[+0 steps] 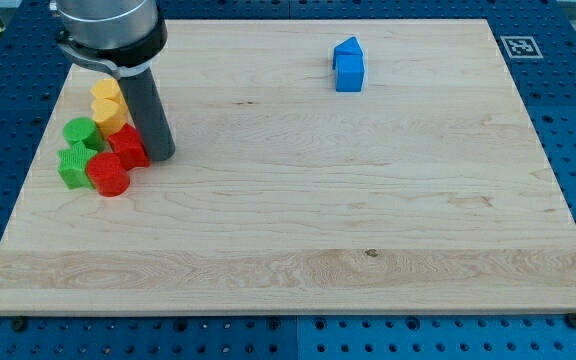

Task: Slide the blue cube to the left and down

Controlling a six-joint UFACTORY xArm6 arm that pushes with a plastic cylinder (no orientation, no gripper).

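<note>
The blue cube (pixel 349 74) sits near the view's top, right of centre, on the wooden board (pixel 298 220). A second blue block (pixel 346 48) with a peaked top touches it just above. My tip (pixel 161 156) is far to the view's left of the blue cube, down on the board. It stands against the right side of a cluster of blocks, right next to a red block (pixel 128 146).
The cluster at the view's left holds two yellow blocks (pixel 106 93) (pixel 112 116), two green blocks (pixel 80 131) (pixel 71 166) and two red blocks (pixel 108 174). A marker tag (pixel 520 46) sits beyond the board's top right corner.
</note>
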